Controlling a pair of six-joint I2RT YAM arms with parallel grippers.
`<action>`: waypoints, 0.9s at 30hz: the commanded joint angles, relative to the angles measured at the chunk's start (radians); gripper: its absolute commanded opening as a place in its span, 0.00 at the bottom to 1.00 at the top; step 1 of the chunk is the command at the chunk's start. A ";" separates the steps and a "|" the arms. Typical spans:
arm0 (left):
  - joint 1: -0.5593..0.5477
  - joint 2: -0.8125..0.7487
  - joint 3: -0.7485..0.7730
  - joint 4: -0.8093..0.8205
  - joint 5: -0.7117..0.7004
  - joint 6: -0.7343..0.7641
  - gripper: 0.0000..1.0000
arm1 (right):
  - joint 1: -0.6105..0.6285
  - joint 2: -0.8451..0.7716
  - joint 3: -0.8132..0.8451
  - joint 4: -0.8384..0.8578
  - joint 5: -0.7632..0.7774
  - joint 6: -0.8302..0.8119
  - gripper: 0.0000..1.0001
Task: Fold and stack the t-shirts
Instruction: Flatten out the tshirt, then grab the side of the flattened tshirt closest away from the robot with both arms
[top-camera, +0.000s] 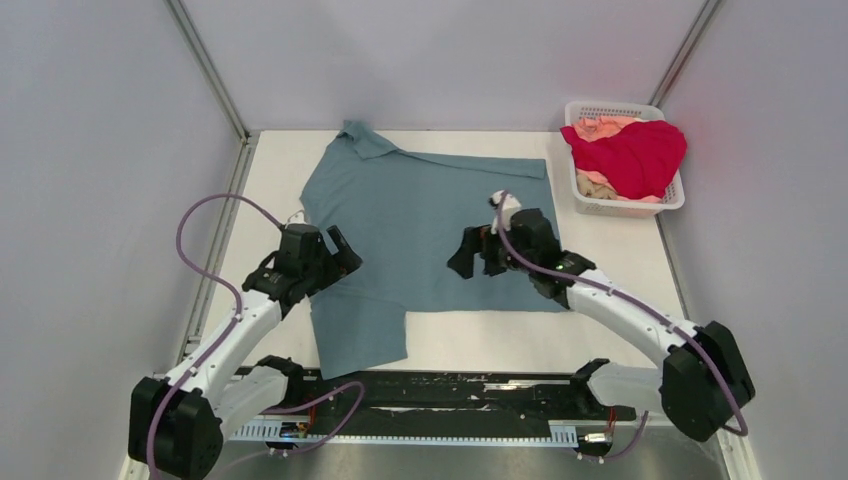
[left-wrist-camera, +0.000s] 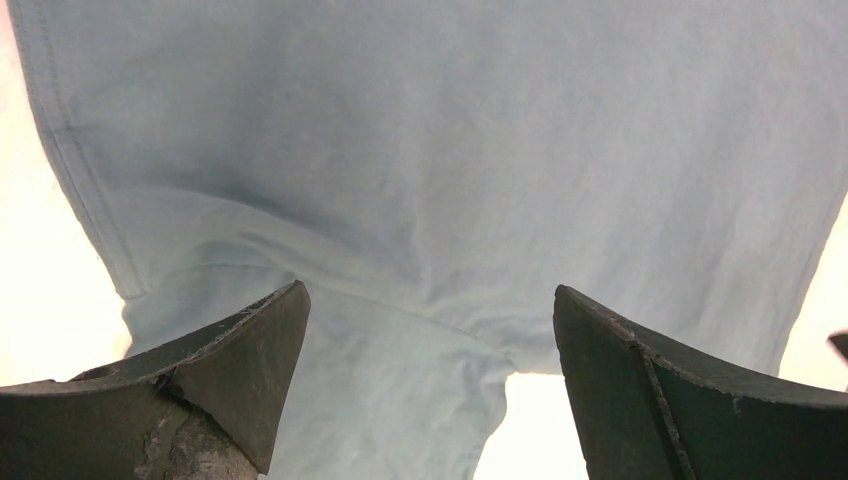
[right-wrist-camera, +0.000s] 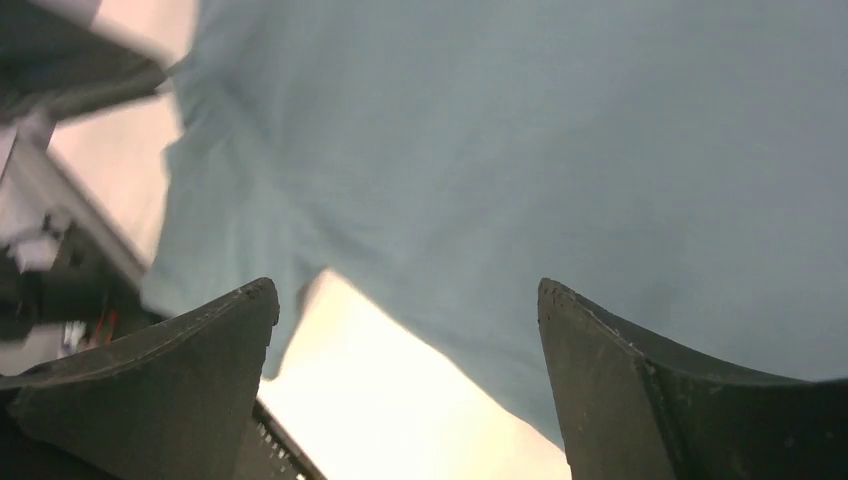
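I see the blue-grey shirt (top-camera: 430, 220) lying spread out in the middle of the worktop (top-camera: 480, 335). One sleeve sticks out at its far left corner. A flap of cloth hangs out toward me at the near left.

My left pincer (top-camera: 345, 252) is over the left edge of the shirt, and it hides a bit of that edge from above. Its own camera shows the two fingers (left-wrist-camera: 240, 350) spread wide apart, with nothing between them but the shirt (left-wrist-camera: 450, 150) below. A sewn hem runs down the left side there. The worktop around it is so bright that it looks almost white. I cannot tell if the fingertips touch the cloth.

My right pincer (top-camera: 470, 262) is over the near right part of the shirt. It is spread wide too and holds nothing. Its camera view is blurry, so I only make out smooth blue-grey cloth (right-wrist-camera: 550, 150), a slice of pale worktop near the edge of the cloth, and something dark and fuzzy at the left that I cannot name.

The white basket (top-camera: 672, 200) sits at the far right corner, well apart from both pincers. The red shirt (top-camera: 635, 155) is bunched on top in it and spills over the right rim. The peach shirt (top-camera: 600, 127) is mostly buried under it, with only bits peeking out.
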 joint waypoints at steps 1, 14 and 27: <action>-0.053 -0.038 0.033 -0.130 -0.023 0.014 1.00 | -0.203 -0.128 -0.124 -0.154 0.155 0.186 1.00; -0.449 -0.137 0.008 -0.596 -0.082 -0.152 1.00 | -0.453 -0.321 -0.255 -0.292 0.366 0.232 1.00; -0.514 -0.142 -0.188 -0.406 -0.147 -0.361 0.74 | -0.464 -0.322 -0.273 -0.296 0.399 0.248 1.00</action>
